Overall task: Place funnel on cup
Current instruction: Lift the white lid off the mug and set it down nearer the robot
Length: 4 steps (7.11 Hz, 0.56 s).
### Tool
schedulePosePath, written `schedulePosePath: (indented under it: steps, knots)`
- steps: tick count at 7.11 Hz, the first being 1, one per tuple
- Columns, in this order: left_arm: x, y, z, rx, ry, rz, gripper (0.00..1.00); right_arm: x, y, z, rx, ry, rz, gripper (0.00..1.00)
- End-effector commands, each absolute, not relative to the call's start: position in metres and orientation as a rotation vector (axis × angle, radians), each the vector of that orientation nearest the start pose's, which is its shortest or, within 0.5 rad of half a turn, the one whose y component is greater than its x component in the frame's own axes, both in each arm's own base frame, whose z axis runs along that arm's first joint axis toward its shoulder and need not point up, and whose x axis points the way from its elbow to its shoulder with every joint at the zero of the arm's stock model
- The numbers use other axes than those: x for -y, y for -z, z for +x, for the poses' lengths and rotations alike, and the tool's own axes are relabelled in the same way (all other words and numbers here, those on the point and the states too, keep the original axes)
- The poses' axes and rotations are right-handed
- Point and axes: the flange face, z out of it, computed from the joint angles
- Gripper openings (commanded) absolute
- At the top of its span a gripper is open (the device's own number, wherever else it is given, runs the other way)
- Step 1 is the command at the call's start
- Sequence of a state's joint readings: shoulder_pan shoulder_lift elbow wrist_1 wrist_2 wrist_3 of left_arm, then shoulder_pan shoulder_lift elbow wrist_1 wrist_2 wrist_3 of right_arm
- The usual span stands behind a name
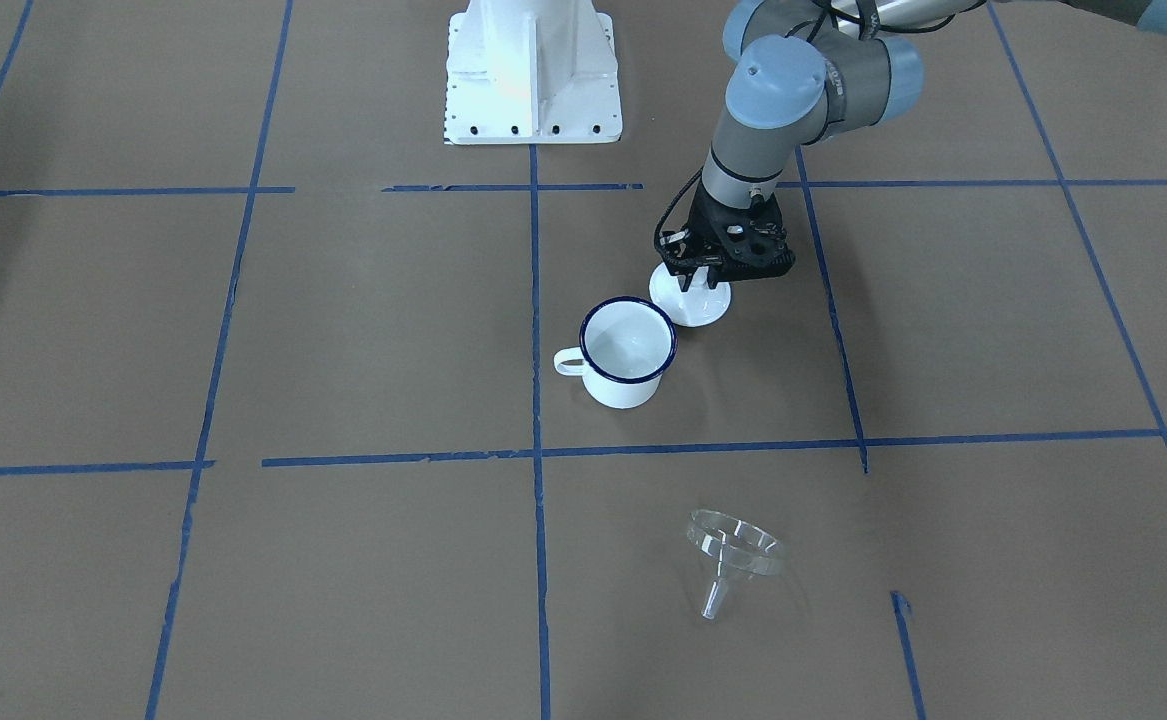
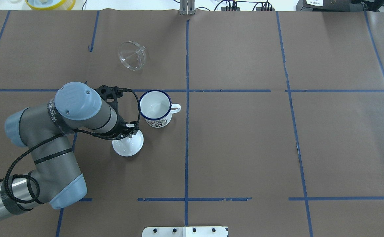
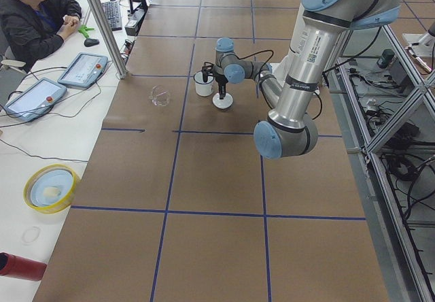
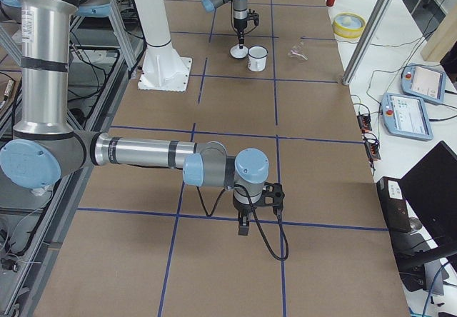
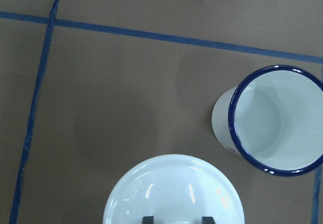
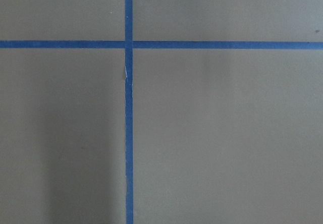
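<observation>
The clear funnel point(image 1: 733, 550) lies on its side on the brown table, alone on the operators' side; it also shows in the overhead view point(image 2: 132, 56). The white cup point(image 1: 628, 350) with a dark blue rim stands upright and empty near the middle point(image 2: 155, 107), point(image 5: 272, 123). My left gripper point(image 1: 695, 283) points straight down over a round white lid point(image 1: 708, 308) that sits on the table right beside the cup. Its fingers stand close together at the lid's centre, shut on the knob, which is hidden. My right gripper point(image 4: 245, 224) hangs low over bare table far from these things; I cannot tell its state.
The robot's white base point(image 1: 533, 75) stands at the table's robot side. Blue tape lines point(image 1: 535, 300) cross the brown table. A yellow bowl point(image 3: 49, 188) and tablets point(image 3: 83, 69) sit on the side bench, where a person sits.
</observation>
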State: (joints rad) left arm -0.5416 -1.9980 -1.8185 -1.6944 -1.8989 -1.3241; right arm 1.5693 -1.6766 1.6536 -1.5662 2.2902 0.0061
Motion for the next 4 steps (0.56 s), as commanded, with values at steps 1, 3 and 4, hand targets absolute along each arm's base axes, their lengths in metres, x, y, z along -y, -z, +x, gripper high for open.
schedulePosePath:
  steps: [1, 3, 4]
  knots:
    - [0.406, -0.302, 0.481, -0.842, 0.149, 0.012, 0.73, 0.446, -0.671, 0.067, 0.719, -0.011, -0.020, 1.00]
    - [0.407, -0.280, 0.461, -0.885, 0.160, 0.044, 1.00, 0.446, -0.671, 0.067, 0.719, -0.011, -0.020, 1.00]
    - [0.415, -0.257, 0.426, -0.930, 0.198, 0.089, 1.00, 0.446, -0.671, 0.067, 0.719, -0.011, -0.020, 1.00]
